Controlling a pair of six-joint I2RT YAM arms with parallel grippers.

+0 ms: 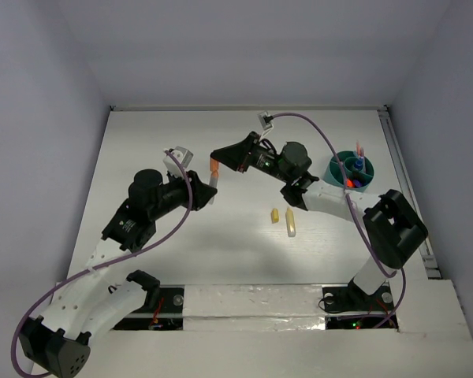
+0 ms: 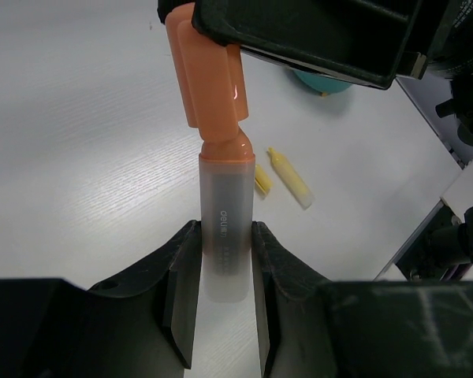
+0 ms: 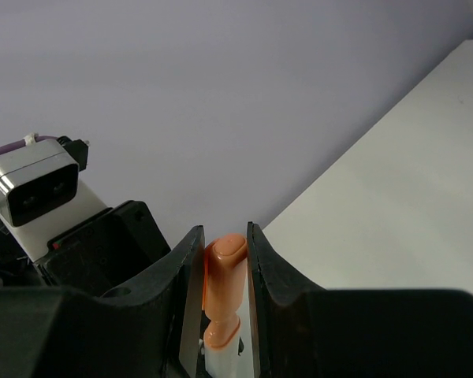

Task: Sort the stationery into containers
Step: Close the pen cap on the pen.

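Above the middle of the table (image 1: 181, 134), the orange highlighter (image 1: 214, 168) was held clear of the surface, gripped at both ends by the two arms. The left fingers (image 2: 185, 268) were nearly together, clamped on the frosted, translucent end of the highlighter, both pads in contact with its sides. The right fingers (image 3: 264, 260) were drawn in narrowly and clamped on the orange end, whose rounded tip showed between them in the right wrist view. In the left wrist view the orange part met the frosted part at a slight angle, just beyond the left fingers. Neither pair touched anything else.

On the table, right of centre, two yellow markers lay side by side but apart: a short one (image 1: 274, 214) and a longer one (image 1: 290, 224). Both lay well apart from the highlighter. The teal organiser (image 1: 336, 170) stood near the far right of the table, just behind the right arm's forearm. Blue and pink items stood upright in it; which compartments they occupied could not be determined.
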